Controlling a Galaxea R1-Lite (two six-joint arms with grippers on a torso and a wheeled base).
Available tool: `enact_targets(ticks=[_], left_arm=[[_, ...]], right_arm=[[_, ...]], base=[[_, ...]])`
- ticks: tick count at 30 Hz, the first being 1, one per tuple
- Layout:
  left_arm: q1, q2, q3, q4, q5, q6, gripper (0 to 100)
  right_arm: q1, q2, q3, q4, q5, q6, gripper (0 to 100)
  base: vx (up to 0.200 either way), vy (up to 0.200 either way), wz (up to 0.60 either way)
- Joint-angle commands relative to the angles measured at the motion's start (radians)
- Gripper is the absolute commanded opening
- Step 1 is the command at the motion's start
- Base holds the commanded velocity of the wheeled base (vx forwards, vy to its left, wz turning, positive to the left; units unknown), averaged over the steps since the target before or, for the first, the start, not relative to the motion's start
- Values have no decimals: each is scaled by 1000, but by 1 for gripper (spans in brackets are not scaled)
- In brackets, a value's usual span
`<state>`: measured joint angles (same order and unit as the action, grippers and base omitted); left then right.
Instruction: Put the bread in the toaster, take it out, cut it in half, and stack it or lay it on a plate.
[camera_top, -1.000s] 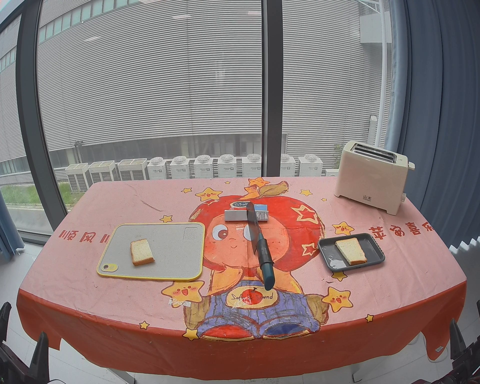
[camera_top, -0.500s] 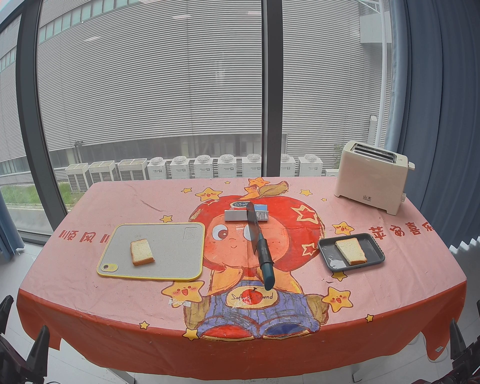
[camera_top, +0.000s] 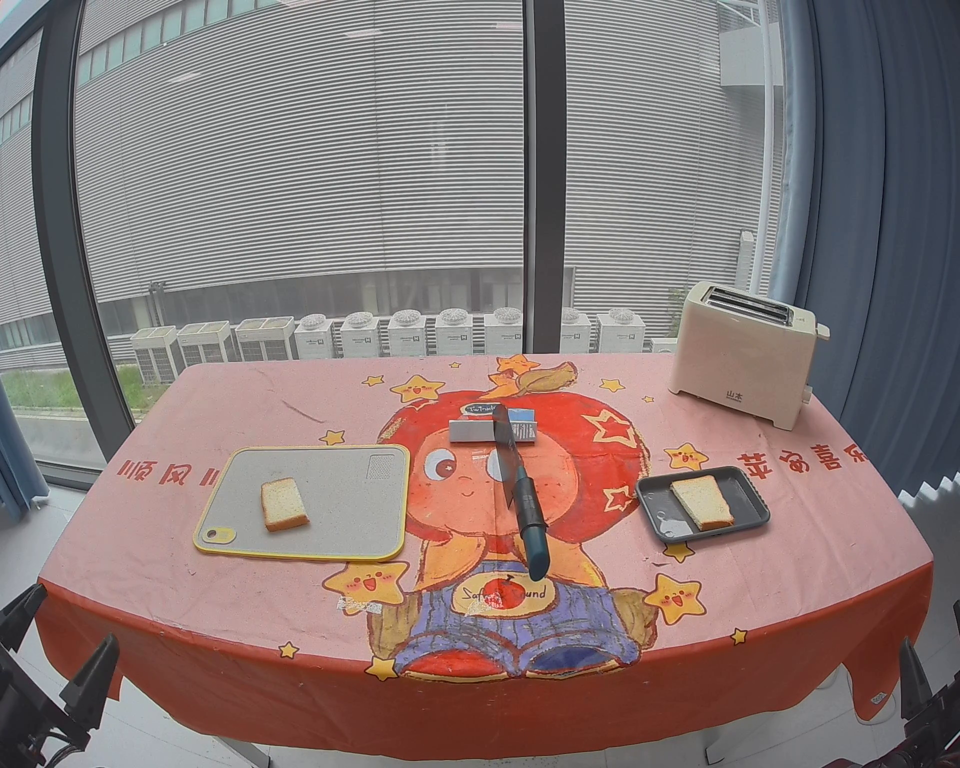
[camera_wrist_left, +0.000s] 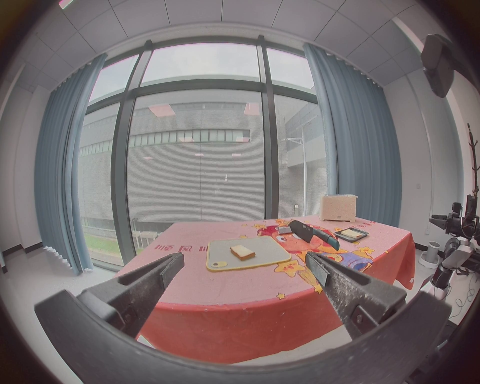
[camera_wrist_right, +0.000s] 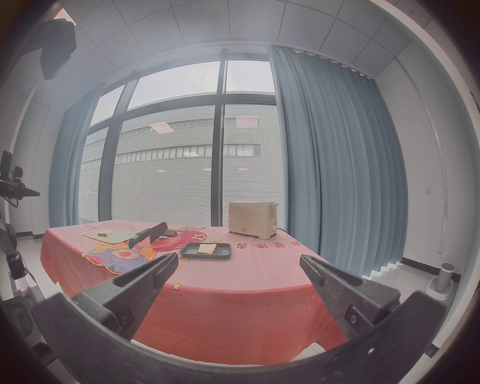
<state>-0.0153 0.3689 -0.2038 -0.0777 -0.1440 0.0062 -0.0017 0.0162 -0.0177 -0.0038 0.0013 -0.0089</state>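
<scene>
One slice of bread (camera_top: 284, 503) lies on the grey cutting board (camera_top: 340, 510) at the table's left. A second slice of bread (camera_top: 702, 501) lies in the dark tray (camera_top: 745, 518) at the right. The cream toaster (camera_top: 744, 352) stands at the back right with its slots empty. A knife (camera_top: 523, 495) with a dark handle leans on a small holder (camera_top: 478, 429) in the middle. My left gripper (camera_top: 55, 640) hangs open below the table's front left corner, nothing between its fingers (camera_wrist_left: 145, 285). My right gripper (camera_wrist_right: 240, 272) stands open off the table's right front edge, also empty.
The table carries an orange-red cartoon cloth (camera_top: 480, 660) that hangs over its front edge. A window and a dark frame post (camera_top: 545, 170) stand behind it, and blue curtains (camera_top: 880, 220) hang at the right.
My left gripper has risen a little at the lower left corner of the head view. The bread, knife, tray and toaster have not moved.
</scene>
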Motion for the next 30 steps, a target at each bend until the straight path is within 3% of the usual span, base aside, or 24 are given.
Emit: enact_targets(ticks=[1,30], left_arm=[[2,105,-69,41,4,0,100],[8,538,-318,113,9,-6,100]], right_arm=[[0,-15,18,-1,0,0,100],[0,-15,18,-1,0,0,100]], base=[[0,0,0],[0,0,0]])
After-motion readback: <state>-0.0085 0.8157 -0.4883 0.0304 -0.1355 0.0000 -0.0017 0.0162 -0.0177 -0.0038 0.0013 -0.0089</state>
